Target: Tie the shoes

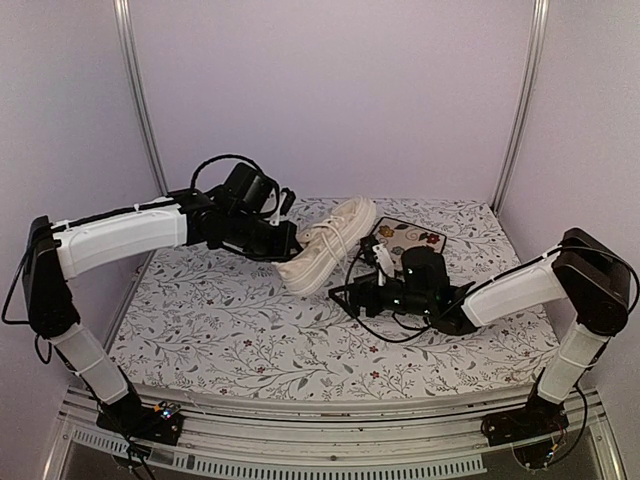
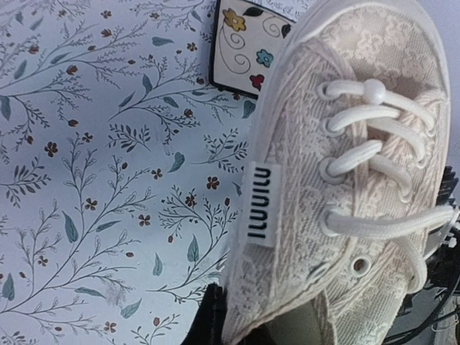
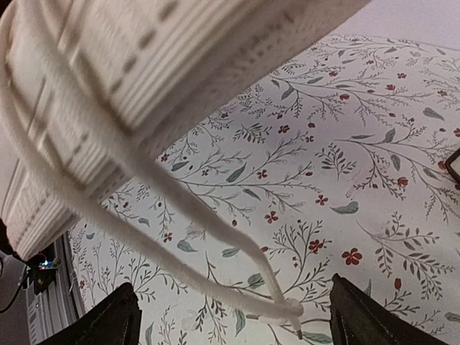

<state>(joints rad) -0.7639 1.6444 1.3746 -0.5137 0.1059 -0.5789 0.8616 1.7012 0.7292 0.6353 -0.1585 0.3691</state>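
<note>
From the top camera: cream sneaker (image 1: pixel 335 240) tipped on its side, near the middle of the far edge of the table (image 1: pixel 250 340) and just beside the floral tile (image 1: pixel 405 238). Left gripper (image 1: pixel 287 243) right at the heel end. Right gripper (image 1: pixel 345 295) low down, just in front of the sneaker.

From the left wrist camera: very close to the lacy side and the white laces (image 2: pixel 388 224) going through the holes. Only one dark finger (image 2: pixel 210 320) in sight, pressed against the edge by the heel. Seems closed on the sneaker, judging by the lift off the table.

From the right wrist camera: ribbed sole (image 3: pixel 180 57) up above, two lace strands dangling down to a tip between the fingers (image 3: pixel 108 323). Spread wide open, holding nothing.

Easy to miss such a thin, floppy lace by closing a bit off to one side. Easy, too, to yank the sneaker out of the left grip by pulling too hard.
</note>
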